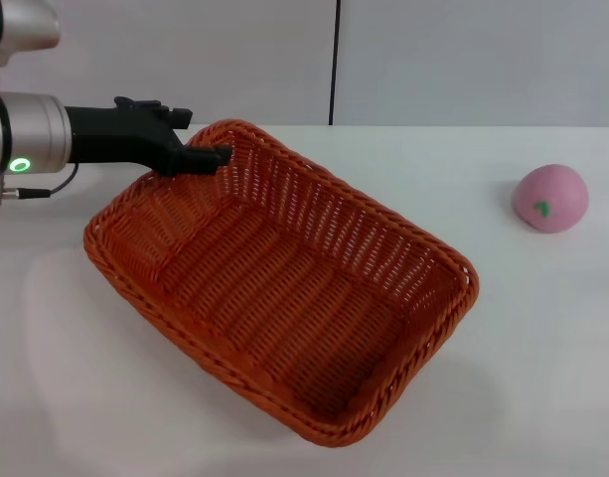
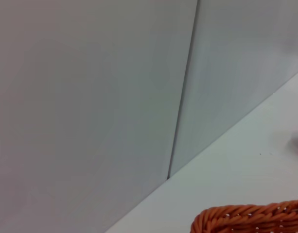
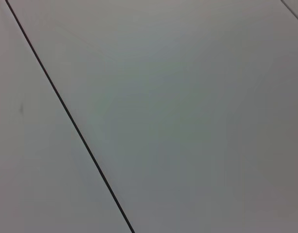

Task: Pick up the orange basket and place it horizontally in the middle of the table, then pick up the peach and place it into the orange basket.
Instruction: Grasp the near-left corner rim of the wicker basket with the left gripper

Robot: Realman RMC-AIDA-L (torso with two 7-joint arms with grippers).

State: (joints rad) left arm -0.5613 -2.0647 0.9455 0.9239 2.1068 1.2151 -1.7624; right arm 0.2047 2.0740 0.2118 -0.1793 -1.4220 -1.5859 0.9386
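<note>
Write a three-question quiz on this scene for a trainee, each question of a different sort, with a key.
1. True or false: the peach lies inside the orange basket.
2. Multiple choice: where does the left gripper meet the basket? A) at the far rim on the robot's left, B) at the near corner on the robot's right, C) at the floor of the basket.
3. Fill in: the basket sits ______ on the table, not square to the table's edge.

Key
1. False: the peach rests on the table, apart from the basket, on the robot's right.
2. A.
3. Diagonally. The right gripper shows in no view.
</note>
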